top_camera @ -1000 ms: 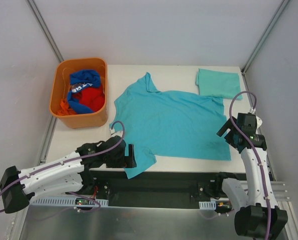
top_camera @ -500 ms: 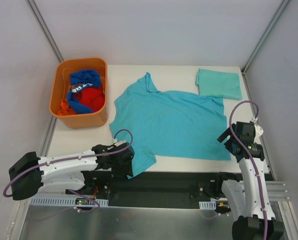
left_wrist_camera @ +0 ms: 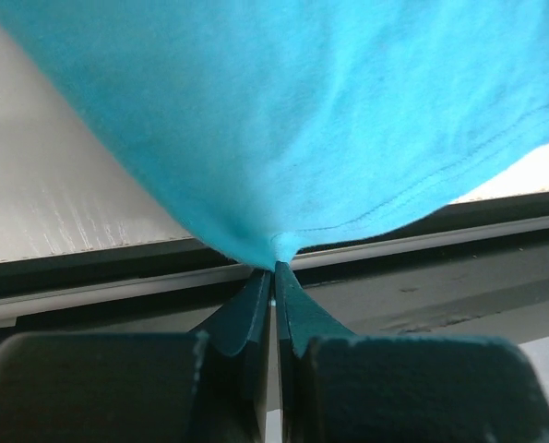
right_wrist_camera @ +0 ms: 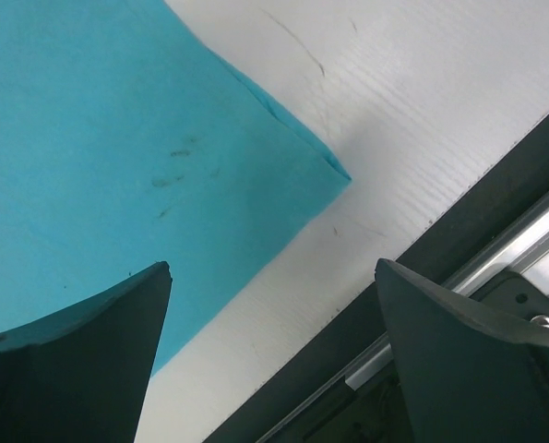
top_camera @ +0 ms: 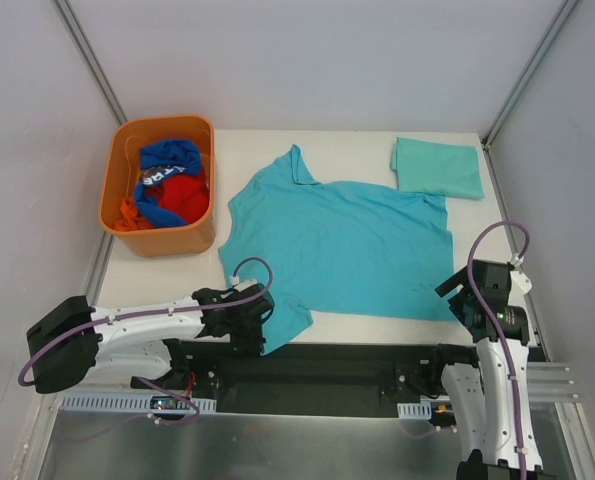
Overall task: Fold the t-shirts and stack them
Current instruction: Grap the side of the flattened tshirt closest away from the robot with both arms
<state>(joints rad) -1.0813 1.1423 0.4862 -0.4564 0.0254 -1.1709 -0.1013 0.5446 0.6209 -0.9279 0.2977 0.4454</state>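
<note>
A teal t-shirt (top_camera: 342, 245) lies spread flat across the middle of the white table, one sleeve hanging over the near edge. My left gripper (top_camera: 261, 328) is shut on that sleeve's hem (left_wrist_camera: 276, 247), and the fabric bunches right at its fingertips. A second teal t-shirt (top_camera: 437, 167) lies folded at the far right corner. My right gripper (top_camera: 459, 297) hovers open by the spread shirt's near right corner (right_wrist_camera: 334, 172), with nothing between its fingers.
An orange basket (top_camera: 197, 236) at the far left holds blue, red and orange garments. The table's near edge and a dark rail (top_camera: 347, 360) run just below both grippers. White walls close in on both sides.
My left gripper moved down to the hanging sleeve and went from open to shut on its hem. The right arm drew back toward the near edge, still open.
</note>
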